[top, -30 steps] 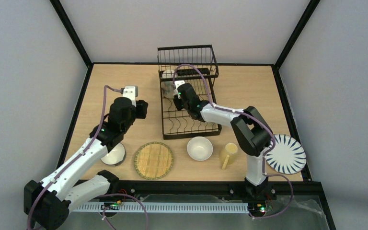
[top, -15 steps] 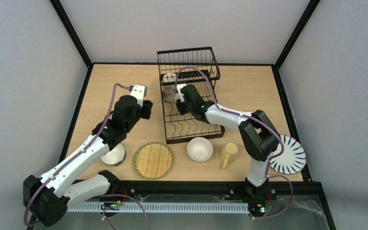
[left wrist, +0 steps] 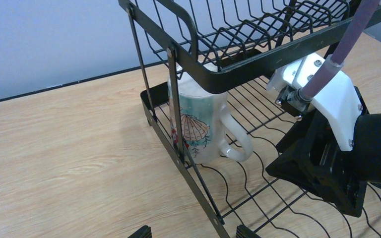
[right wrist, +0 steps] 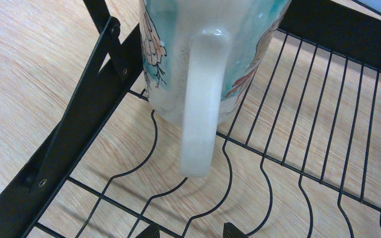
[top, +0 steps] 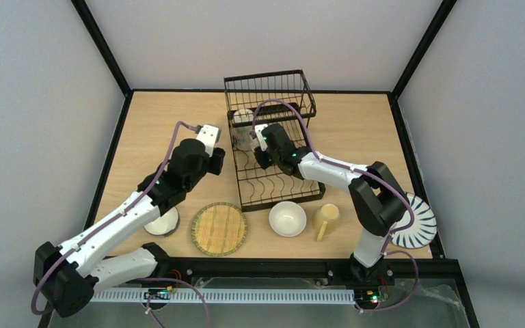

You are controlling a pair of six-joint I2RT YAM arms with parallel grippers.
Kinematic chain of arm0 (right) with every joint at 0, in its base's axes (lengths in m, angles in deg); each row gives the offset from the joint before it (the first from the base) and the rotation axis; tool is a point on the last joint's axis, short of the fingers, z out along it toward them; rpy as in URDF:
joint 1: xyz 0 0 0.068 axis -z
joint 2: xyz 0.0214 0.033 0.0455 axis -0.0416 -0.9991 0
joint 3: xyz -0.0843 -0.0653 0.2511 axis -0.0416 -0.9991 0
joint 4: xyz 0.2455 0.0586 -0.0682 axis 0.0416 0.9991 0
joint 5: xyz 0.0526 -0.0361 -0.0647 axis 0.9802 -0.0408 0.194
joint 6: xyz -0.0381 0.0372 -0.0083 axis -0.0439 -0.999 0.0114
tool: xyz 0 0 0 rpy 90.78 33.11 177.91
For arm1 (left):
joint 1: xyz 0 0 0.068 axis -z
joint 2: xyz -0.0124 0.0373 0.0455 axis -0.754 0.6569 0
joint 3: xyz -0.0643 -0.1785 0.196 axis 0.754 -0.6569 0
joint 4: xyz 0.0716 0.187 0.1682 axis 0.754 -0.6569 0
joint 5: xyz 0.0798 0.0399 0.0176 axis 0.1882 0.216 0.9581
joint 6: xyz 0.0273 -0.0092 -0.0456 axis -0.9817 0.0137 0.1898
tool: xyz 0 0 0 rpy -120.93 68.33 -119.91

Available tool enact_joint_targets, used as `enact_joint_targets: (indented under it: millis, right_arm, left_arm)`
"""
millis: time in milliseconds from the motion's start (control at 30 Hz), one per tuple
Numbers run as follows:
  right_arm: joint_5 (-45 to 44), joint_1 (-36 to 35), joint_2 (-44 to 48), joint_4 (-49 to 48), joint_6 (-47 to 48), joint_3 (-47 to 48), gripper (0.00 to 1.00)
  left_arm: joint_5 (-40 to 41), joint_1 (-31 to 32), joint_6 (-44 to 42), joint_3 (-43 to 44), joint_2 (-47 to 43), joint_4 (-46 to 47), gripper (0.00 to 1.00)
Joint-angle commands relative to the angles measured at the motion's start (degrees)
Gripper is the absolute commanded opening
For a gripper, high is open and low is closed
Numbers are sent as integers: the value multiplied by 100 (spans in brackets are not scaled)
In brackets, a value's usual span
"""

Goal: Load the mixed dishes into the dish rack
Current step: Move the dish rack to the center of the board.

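Upright in the black wire dish rack (top: 271, 96), the white mug with a teal shell print (left wrist: 196, 124) turns its handle (right wrist: 198, 109) to the right gripper (right wrist: 189, 231).

The rack stands by the middle of the far edge of the pale wooden table (top: 178, 116). The right gripper is low over the lower tray, fingers apart and empty. The left gripper (left wrist: 193, 232), also spread with nothing held, is just beside the rack's left rail. The mug stands in the tray's far-left corner under the raised basket. Its vertical handle faces the right gripper, which is the nearer arm.

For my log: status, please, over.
Left gripper open, empty. Right gripper open, facing mug. Mug on dish rack lower tray. Upper tier overhangs it.
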Motion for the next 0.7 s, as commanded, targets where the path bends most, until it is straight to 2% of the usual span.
enact_joint_targets:
  millis: [0,667]
  right_arm:
    - [9,-60,617,-1144,97,597,73]
    - [208,-56,-415,-312,-537,1309,77]
  left_arm:
    - [-195,55,-50,224,192,-22,97]
    - [-573,157,-309,688,1039,405,98]
